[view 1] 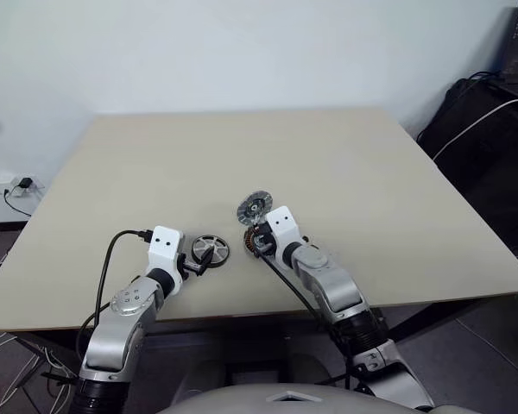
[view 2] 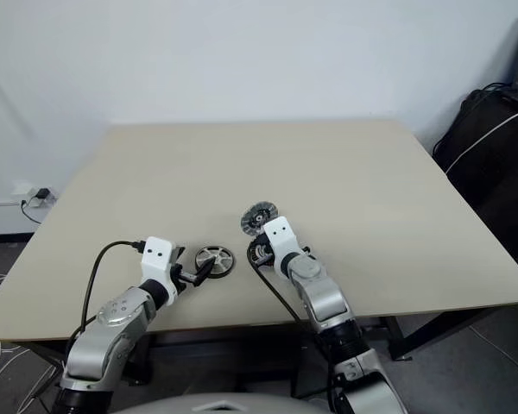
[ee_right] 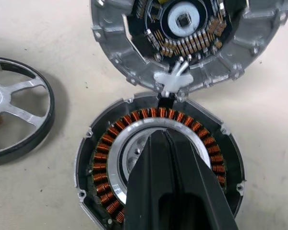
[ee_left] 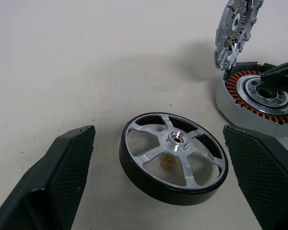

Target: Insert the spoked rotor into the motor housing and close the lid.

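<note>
The spoked rotor point(ee_left: 175, 158), with a dark rim and silver spokes, lies flat on the table. My left gripper point(ee_left: 158, 134) is open, with one finger on each side of the rotor and neither touching it. To its right sits the motor housing point(ee_right: 105, 158), a ring of copper windings around a central hole. My right gripper point(ee_right: 161, 136) is shut, and its tips are above the housing. The lid point(ee_right: 259, 43) point(view 1: 254, 208) is hinged to the housing's far edge and stands open, its inner face turned toward me.
The beige table point(view 1: 328, 164) is bare apart from these parts, which lie near its front edge. A black bag with cables point(view 1: 492, 147) stands on the floor to the right. On the left wall is a socket with a plug point(view 1: 22, 184).
</note>
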`<state>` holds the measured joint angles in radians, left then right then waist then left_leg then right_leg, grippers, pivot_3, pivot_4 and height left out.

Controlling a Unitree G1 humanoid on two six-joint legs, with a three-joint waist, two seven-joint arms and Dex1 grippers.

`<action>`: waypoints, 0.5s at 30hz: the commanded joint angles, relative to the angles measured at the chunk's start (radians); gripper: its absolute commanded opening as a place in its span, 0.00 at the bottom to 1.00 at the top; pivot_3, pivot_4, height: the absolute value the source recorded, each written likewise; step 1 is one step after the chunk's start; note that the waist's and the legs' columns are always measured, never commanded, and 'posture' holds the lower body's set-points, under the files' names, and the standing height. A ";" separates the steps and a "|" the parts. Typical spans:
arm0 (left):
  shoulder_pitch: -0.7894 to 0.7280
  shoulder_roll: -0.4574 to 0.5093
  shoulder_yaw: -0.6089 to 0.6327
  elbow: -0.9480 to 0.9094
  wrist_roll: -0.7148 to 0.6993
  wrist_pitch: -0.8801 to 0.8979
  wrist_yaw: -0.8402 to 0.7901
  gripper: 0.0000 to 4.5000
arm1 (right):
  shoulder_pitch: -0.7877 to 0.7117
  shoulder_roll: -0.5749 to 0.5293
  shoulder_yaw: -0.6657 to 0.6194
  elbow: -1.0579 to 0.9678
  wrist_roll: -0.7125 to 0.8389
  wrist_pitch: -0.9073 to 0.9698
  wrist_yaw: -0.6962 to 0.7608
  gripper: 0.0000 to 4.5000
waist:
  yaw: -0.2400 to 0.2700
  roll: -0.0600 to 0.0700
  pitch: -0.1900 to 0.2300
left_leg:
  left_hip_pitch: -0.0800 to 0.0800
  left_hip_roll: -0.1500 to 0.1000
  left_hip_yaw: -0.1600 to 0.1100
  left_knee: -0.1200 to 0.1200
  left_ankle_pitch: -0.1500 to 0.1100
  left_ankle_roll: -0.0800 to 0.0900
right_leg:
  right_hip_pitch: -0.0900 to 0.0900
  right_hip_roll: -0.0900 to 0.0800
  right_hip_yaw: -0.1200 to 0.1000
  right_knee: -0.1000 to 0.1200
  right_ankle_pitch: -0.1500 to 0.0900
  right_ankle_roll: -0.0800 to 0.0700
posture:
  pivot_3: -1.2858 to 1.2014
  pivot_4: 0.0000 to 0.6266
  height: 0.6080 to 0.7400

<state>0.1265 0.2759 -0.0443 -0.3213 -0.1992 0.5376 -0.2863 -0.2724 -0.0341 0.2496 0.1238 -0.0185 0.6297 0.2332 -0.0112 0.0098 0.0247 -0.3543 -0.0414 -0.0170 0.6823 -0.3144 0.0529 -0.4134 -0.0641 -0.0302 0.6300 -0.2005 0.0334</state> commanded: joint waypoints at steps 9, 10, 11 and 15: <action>-0.012 -0.004 0.009 -0.047 -0.004 -0.012 -0.001 1.00 | 0.015 -0.009 -0.044 0.010 0.014 -0.027 -0.011 0.00 | 0.002 0.001 -0.003 | 0.007 0.000 0.000 0.000 -0.003 0.005 | 0.003 -0.001 -0.001 -0.001 0.000 0.000 | 0.52 0.00 1.00; -0.013 -0.004 0.008 -0.046 -0.004 -0.012 -0.002 1.00 | 0.016 -0.006 -0.043 -0.009 0.019 -0.031 -0.007 0.00 | 0.002 0.001 -0.003 | 0.007 0.000 0.000 0.000 -0.003 0.004 | 0.003 -0.001 0.000 -0.001 0.000 0.000 | 0.52 0.00 1.00; -0.013 -0.003 0.008 -0.046 -0.004 -0.012 -0.003 1.00 | 0.016 -0.003 -0.042 -0.035 0.025 -0.038 -0.003 0.00 | 0.002 0.001 -0.003 | 0.007 0.000 0.000 0.000 -0.002 0.004 | 0.003 -0.001 -0.001 -0.001 0.000 0.000 | 0.52 0.00 1.00; -0.011 -0.005 0.006 -0.047 -0.004 -0.013 -0.004 1.00 | 0.011 0.000 -0.043 -0.094 0.031 -0.051 -0.010 0.00 | 0.000 0.002 -0.002 | 0.006 0.000 0.000 0.000 -0.002 0.004 | 0.002 0.000 0.000 -0.001 0.000 0.000 | 0.52 0.00 1.00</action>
<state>0.1308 0.2754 -0.0417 -0.3215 -0.1995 0.5376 -0.2863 -0.2435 -0.0398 0.2191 0.0878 0.0072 0.5979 0.2244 -0.0107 0.0117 0.0227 -0.3483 -0.0415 -0.0174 0.6820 -0.3168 0.0572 -0.4113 -0.0644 -0.0304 0.6294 -0.2006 0.0335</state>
